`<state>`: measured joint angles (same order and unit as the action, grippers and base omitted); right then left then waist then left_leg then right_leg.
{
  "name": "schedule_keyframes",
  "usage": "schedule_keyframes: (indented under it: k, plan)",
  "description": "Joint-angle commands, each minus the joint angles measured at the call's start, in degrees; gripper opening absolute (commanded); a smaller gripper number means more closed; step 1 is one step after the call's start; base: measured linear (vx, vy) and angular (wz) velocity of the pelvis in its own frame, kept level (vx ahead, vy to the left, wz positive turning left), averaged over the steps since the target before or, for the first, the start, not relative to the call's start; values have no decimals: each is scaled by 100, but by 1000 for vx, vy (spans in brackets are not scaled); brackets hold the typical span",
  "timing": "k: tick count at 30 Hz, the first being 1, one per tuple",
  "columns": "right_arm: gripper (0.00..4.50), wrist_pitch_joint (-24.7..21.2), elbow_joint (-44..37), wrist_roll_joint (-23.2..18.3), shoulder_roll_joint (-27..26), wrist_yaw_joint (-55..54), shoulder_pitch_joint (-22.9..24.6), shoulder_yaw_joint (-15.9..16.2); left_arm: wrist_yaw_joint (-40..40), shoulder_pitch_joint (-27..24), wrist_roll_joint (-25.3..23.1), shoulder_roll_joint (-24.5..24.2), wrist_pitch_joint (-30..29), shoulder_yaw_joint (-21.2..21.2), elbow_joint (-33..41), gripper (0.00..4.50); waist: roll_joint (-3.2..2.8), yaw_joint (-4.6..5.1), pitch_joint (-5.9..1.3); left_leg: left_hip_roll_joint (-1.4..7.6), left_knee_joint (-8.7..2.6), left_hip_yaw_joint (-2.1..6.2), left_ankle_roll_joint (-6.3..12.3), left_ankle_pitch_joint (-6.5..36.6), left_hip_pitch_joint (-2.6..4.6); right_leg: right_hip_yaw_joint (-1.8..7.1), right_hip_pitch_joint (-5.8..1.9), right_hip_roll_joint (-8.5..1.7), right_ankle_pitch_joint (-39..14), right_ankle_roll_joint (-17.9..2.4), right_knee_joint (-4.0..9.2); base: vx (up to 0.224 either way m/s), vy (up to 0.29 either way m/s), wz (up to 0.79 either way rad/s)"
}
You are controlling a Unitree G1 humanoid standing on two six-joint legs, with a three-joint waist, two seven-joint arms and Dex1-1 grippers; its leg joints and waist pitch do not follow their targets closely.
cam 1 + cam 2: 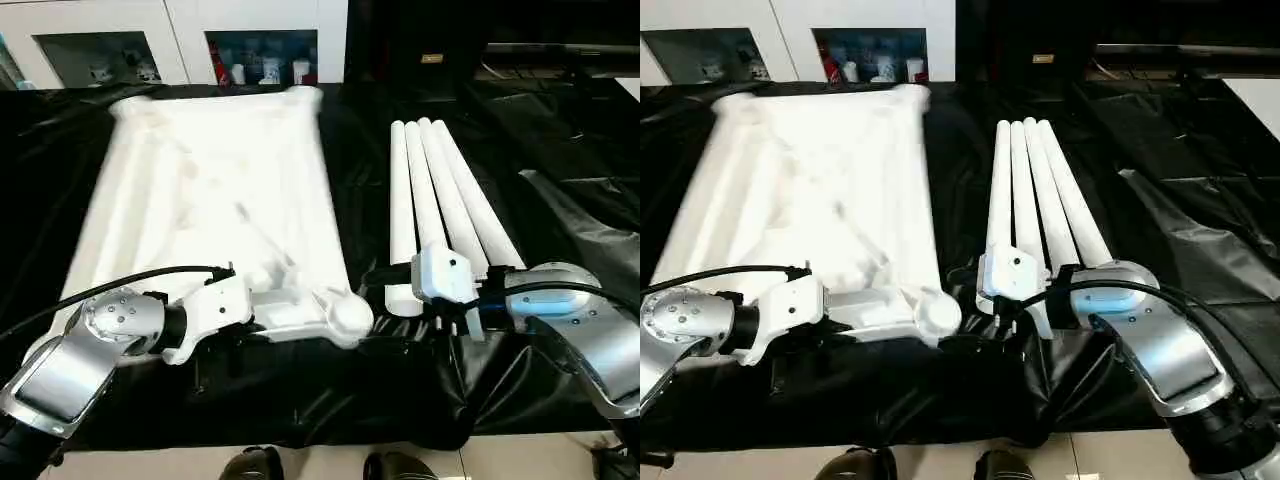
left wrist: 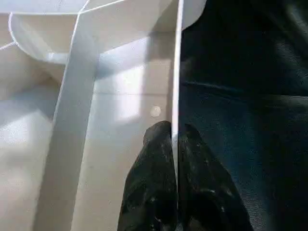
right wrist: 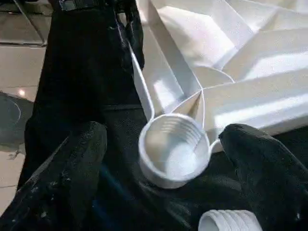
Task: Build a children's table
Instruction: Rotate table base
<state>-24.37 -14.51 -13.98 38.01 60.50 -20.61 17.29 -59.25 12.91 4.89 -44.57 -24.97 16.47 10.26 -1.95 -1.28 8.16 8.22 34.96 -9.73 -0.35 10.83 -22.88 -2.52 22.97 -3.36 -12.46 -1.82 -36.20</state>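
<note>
Tabletop (image 1: 210,190) white plastic, ribbed; four smooth tubular legs (image 1: 440,195).

i see black sheeting (image 1: 360,170) bare in a strip between the tabletop (image 1: 210,190) and the four legs (image 1: 440,190), room to pass. my left gripper (image 2: 175,139) pinches the tabletop's near rim; its corner socket (image 3: 174,149) sits between my right gripper (image 3: 168,159) fingers.

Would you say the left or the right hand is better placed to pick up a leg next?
The right hand: it is open beside the legs, while the left hand is shut on the tabletop rim.
</note>
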Motion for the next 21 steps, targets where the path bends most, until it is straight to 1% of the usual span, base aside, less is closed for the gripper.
schedule_keyframes:
  k: [1,3,4,5,6,7,8,9,10,12,13,14,15,17,19,20,21]
  plan:
    - [419,51,50,-16,-29,-8,-100,-19,380,-115,-123,-80,-161,-332,-109,2,87,-27,-416,475,-404,198,760,302,120,314,-307,-554,-160,-1560,372,0,0,0]
    - [419,81,98,6,-49,-29,-125,-23,525,-102,-165,-18,-105,-401,-147,2,80,-23,-414,478,-406,197,738,326,127,314,-302,-547,-230,-1543,380,0,0,0]
    - [419,82,107,8,-58,-37,-132,-26,610,-76,-221,15,0,-418,-222,2,97,-19,-412,478,-408,193,740,327,130,315,-299,-543,-239,-1541,385,0,0,0]
    - [419,83,113,8,-64,-41,-138,-28,673,-56,-264,40,81,-429,-282,2,87,-17,-415,472,-405,195,742,306,127,312,-300,-537,-226,-1539,377,0,0,0]
    - [419,86,125,14,-70,-48,-149,-31,702,-38,-280,57,138,-437,-326,2,89,-22,-417,473,-401,192,752,294,131,315,-296,-539,-217,-1525,383,0,0,0]
    - [419,91,146,30,-86,-72,-165,-43,703,-36,-299,56,443,-459,-415,2,88,-25,-419,475,-403,192,754,285,133,315,-293,-537,-182,-1513,378,0,0,0]
    - [419,91,146,30,-86,-72,-165,-43,703,-36,-299,56,443,-459,-415,2,88,-25,-419,475,-403,192,754,285,133,315,-293,-537,-182,-1513,378,0,0,0]
    - [419,104,170,58,-99,-85,-176,-49,657,-62,-196,96,779,-543,-506,2,86,-35,-426,478,-402,196,768,277,139,313,-290,-538,-126,-1505,378,0,0,0]
    - [419,108,176,71,-103,-88,-180,-52,649,-69,-162,109,840,-568,-524,2,87,-32,-424,478,-404,194,766,283,135,312,-289,-538,-111,-1507,375,0,0,0]
    - [419,112,195,77,-110,-83,-186,-60,614,-42,-132,121,1004,-587,-599,2,80,-60,-440,489,-400,191,782,220,151,313,-279,-536,64,-1540,353,0,0,0]
    - [419,120,217,91,-123,-103,-191,-65,587,-8,-96,155,1104,-608,-657,2,86,-71,-442,489,-399,185,790,204,149,315,-279,-539,121,-1563,344,0,0,0]
    - [419,120,217,91,-123,-103,-191,-65,587,-8,-96,155,1104,-608,-657,2,86,-71,-442,489,-399,185,790,204,149,315,-279,-539,121,-1563,344,0,0,0]
    - [419,126,232,104,-133,-126,-192,-66,560,26,-88,163,1213,-592,-714,2,76,-87,-446,494,-398,188,786,196,148,315,-284,-548,149,-1580,338,0,0,0]
    - [419,157,257,147,-149,-187,-200,-70,566,69,-198,77,1380,-529,-854,2,68,-86,-442,491,-402,186,761,236,146,314,-283,-544,124,-1575,343,0,0,0]
    - [419,160,258,161,-159,-222,-198,-79,602,89,-304,18,1516,-499,-958,2,78,-88,-438,491,-409,183,722,323,151,316,-284,-547,22,-1556,351,0,0,0]
    - [419,168,268,173,-167,-248,-199,-84,625,104,-379,-17,1622,-479,-1044,2,59,-94,-439,493,-408,190,712,344,154,317,-281,-547,-18,-1540,358,0,0,0]
    - [419,159,271,190,-176,-287,-199,-91,654,144,-385,-15,1632,-514,-1145,30,51,-84,-435,487,-414,184,676,385,153,316,-279,-539,-61,-1532,364,0,0,0]
